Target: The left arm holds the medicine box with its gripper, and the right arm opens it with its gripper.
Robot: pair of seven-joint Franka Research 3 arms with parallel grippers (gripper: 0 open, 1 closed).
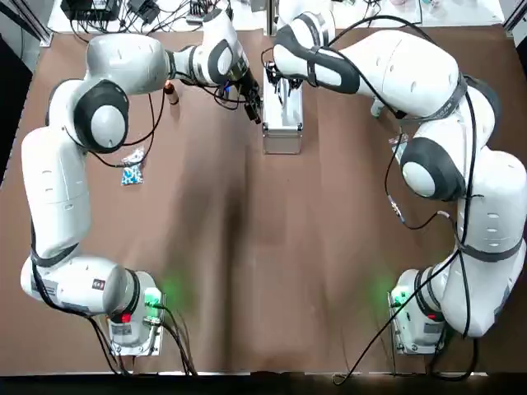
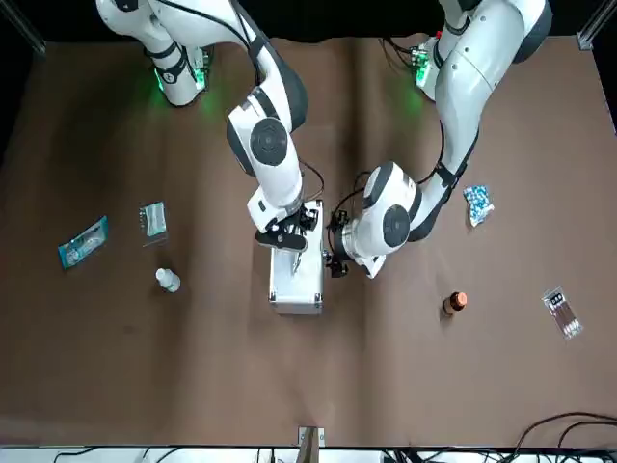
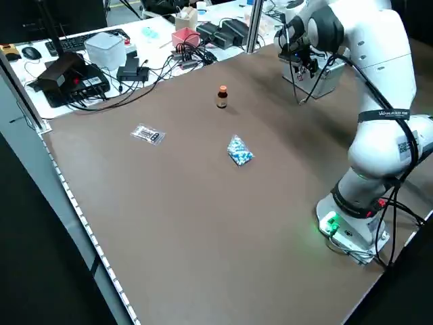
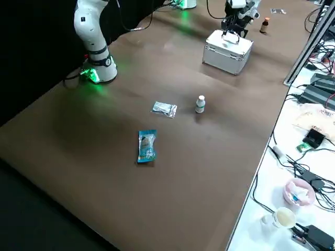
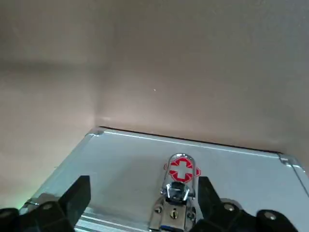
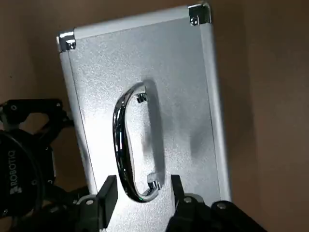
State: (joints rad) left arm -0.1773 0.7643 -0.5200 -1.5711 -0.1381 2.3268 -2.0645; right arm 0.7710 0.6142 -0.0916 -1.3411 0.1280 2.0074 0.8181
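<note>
While the medicine box stands on the surface between both arms, the left pincer gapes open astride its latch, seemingly to brace it, and the right pincer, also open, straddles the handle.

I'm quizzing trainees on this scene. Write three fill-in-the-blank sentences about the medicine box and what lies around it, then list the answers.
Behind the latch on the medicine box is a red ____.
The right arm's jaws stand on either side of one end of the box's chrome ____.
The brown bottle with the orange cap stands on the robot's ____ side of the box.
Missing words: cross; handle; left.
</note>
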